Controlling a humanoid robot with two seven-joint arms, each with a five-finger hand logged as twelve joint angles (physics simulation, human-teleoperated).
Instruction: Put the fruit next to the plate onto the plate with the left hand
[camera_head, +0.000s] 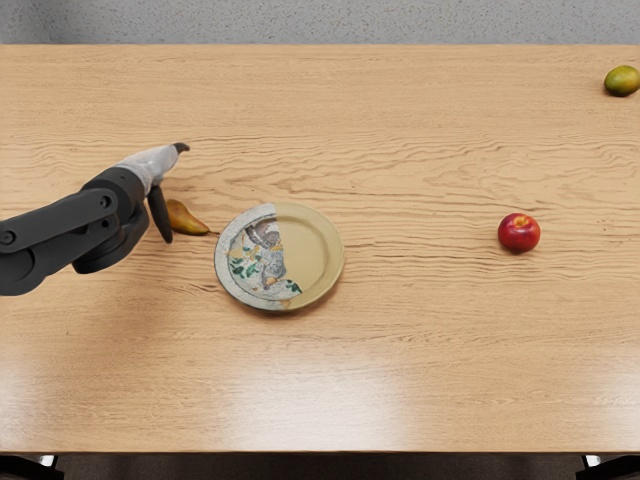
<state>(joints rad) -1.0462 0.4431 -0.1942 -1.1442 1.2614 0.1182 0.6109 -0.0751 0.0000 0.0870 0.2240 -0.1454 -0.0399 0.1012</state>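
Pear (187, 219) is shown lying just left of the plate (320, 250), with a narrow gap seen between them. The left hand (150, 172) is spread at the pear's outer end, nothing held. Bare table (420, 250) is seen right of the plate, as far as the apple (519, 232).

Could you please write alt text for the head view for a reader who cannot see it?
The left hand, fingers spread, is beside a brown pear lying just left of a patterned plate on a wooden table. A red apple and a green fruit lie farther right.
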